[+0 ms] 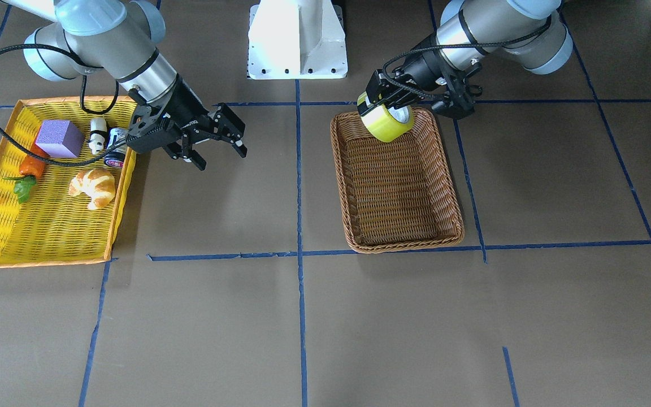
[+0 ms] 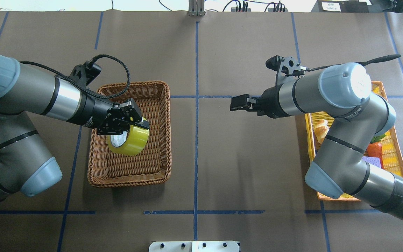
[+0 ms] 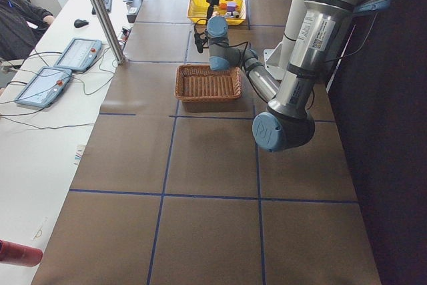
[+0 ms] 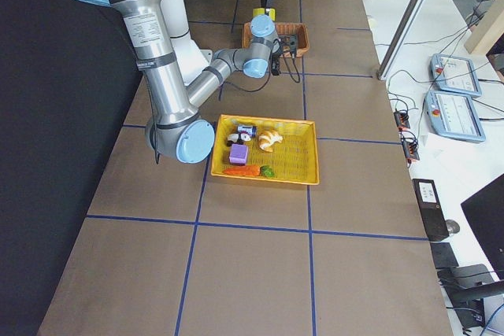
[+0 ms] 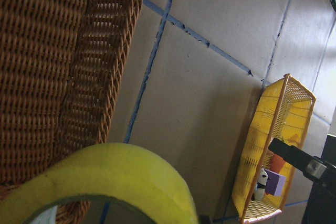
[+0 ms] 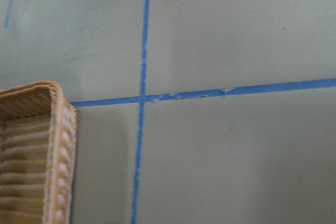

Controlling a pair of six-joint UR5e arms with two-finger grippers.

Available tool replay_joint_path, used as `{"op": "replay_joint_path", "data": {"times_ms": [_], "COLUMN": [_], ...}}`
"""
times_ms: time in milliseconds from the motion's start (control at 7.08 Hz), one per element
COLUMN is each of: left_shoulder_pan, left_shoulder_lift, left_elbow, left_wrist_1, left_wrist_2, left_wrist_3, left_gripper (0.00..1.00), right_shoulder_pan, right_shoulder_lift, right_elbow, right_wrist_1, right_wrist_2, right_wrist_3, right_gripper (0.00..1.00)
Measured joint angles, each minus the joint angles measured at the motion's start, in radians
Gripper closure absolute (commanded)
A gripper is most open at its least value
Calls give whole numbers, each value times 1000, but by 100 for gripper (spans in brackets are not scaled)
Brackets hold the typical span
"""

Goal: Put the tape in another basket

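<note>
The tape (image 1: 386, 124) is a wide yellow roll with a pale core. My left gripper (image 1: 383, 108) is shut on it and holds it tilted just above the near-robot end of the brown wicker basket (image 1: 404, 246). In the overhead view the tape (image 2: 128, 141) hangs over the basket's (image 2: 128, 182) middle, under my left gripper (image 2: 126, 122). The left wrist view shows the roll (image 5: 105, 174) close up, with the basket's wall (image 5: 52, 77) behind it. My right gripper (image 1: 221, 155) is open and empty, above bare table between the two baskets; it also shows in the overhead view (image 2: 238, 103).
A bright yellow tray basket (image 1: 48, 232) with an orange rim lies on my right side. It holds a purple block (image 1: 59, 138), a croissant (image 1: 94, 187), a carrot (image 1: 30, 168), a panda toy (image 1: 98, 134) and a small can (image 1: 116, 148). Blue tape lines cross the brown table.
</note>
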Motion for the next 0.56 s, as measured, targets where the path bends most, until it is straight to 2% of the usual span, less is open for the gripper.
{"op": "replay_joint_path", "data": {"times_ms": [282,565], "left_shoulder_pan": [13,70], "left_shoulder_lift": [-31,-54], "left_elbow": [-19,-15], "left_wrist_1": [242,388], "left_wrist_2": [72,189], "left_wrist_3": [189,314], "left_gripper": [100,100], "right_shoulder_pan": [49,114], "right_shoulder_lift": [23,18], "right_elbow": [1,7], "right_wrist_1": [-245,-361], "right_wrist_2": [-1,24], "right_wrist_3": [-197,-387], "right_gripper": [0,0]}}
